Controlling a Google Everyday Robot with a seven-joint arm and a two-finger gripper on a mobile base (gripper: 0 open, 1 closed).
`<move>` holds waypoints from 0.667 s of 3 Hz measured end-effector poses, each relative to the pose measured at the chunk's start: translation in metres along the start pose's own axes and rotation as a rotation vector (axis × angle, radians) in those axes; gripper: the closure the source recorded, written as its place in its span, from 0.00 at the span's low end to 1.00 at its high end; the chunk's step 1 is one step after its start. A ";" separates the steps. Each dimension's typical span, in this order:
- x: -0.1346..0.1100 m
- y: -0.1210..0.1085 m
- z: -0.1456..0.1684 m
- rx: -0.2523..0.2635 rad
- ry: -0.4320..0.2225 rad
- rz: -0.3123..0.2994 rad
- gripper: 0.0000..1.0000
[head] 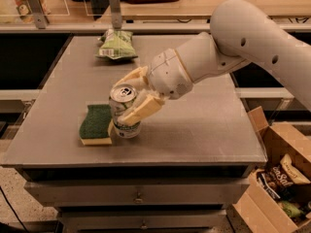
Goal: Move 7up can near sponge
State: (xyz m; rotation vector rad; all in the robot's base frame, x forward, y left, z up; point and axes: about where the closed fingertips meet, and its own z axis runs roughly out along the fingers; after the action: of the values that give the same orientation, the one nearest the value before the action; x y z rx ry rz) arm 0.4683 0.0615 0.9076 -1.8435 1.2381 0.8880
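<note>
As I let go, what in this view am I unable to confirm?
Camera view, end effector opening around the 7up can beside the sponge:
- Can label: mostly covered by the near finger.
- Can and sponge touching or apart: too close to tell.
- Snack bag print: too small to read.
- Cardboard box at right: cut off by the frame edges.

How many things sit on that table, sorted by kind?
Sponge: 1
Can: 1, being released by the gripper, beside the sponge
Snack bag: 1
Total: 3 on the table
</note>
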 end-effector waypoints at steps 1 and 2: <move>-0.002 0.005 0.002 -0.005 0.000 -0.025 0.13; 0.001 0.006 0.005 -0.002 0.021 -0.042 0.00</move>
State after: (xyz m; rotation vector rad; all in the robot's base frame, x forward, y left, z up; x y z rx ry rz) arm 0.4623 0.0634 0.9029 -1.8781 1.2072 0.8494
